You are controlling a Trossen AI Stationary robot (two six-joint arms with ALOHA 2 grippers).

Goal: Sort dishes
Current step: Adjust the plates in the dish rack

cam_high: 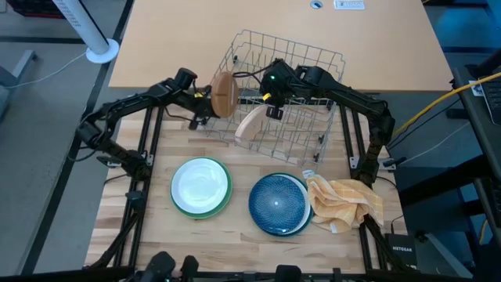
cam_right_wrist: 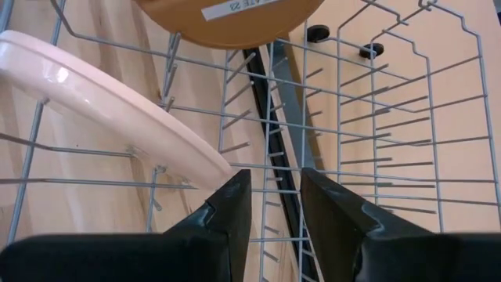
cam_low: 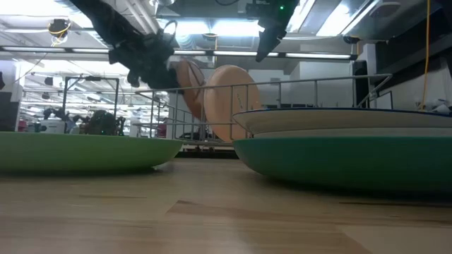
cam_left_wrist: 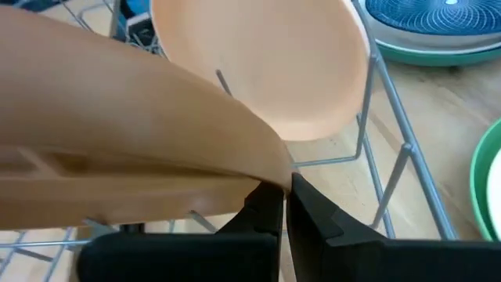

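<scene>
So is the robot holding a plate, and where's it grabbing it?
Yes. The left gripper pinches the brown plate by its rim. The right gripper holds nothing.

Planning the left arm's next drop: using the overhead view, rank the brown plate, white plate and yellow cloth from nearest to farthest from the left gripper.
1. Brown plate: clamped in the left gripper, at the rack's edge.
2. White plate: on the green one, front left.
3. Yellow cloth: front right.

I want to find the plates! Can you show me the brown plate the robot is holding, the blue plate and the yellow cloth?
brown plate [cam_high: 224, 94], high view, middle of its face, held by the left gripper [cam_high: 205, 100].
blue plate [cam_high: 276, 204], high view, centre of its patterned face.
yellow cloth [cam_high: 344, 202], high view, middle of the crumpled folds.
</scene>
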